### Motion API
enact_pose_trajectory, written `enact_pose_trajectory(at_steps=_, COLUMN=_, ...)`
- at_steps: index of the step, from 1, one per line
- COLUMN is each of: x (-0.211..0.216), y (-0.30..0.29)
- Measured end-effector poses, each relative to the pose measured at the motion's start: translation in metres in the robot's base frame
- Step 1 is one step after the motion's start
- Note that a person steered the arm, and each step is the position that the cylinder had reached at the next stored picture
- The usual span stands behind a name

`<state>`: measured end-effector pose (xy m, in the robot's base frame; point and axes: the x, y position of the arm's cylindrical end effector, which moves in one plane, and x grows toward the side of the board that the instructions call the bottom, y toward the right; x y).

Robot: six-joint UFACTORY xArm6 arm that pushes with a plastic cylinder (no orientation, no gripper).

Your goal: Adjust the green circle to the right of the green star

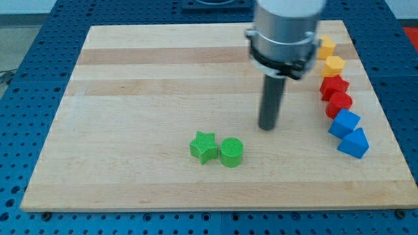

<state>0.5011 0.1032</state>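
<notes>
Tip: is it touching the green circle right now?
No. My tip stands apart on bare board, toward the view's top right of the green circle, which sits right beside the green star.

Bright, even light from above on my board (pixel 163 78). Small soft shadows under blocks and under my tip (pixel 267 127). No strong glare on wood. Picture a bit soft, grainy. Big grey arm part at top edge looks blurry.
</notes>
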Motion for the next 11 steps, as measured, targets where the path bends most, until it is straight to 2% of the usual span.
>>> enact_pose_trajectory(at_steps=1, x=0.018, y=0.003)
enact_pose_trajectory(at_steps=2, x=0.069, y=-0.035)
enact_pose_trajectory(at_steps=3, x=0.081, y=-0.042)
enact_pose_trajectory(at_steps=6, x=0.081, y=-0.067)
enact_pose_trajectory(at_steps=7, x=0.057, y=-0.067)
enact_pose_trajectory(at_steps=9, x=0.047, y=-0.067)
enact_pose_trajectory(at_steps=11, x=0.034, y=-0.009)
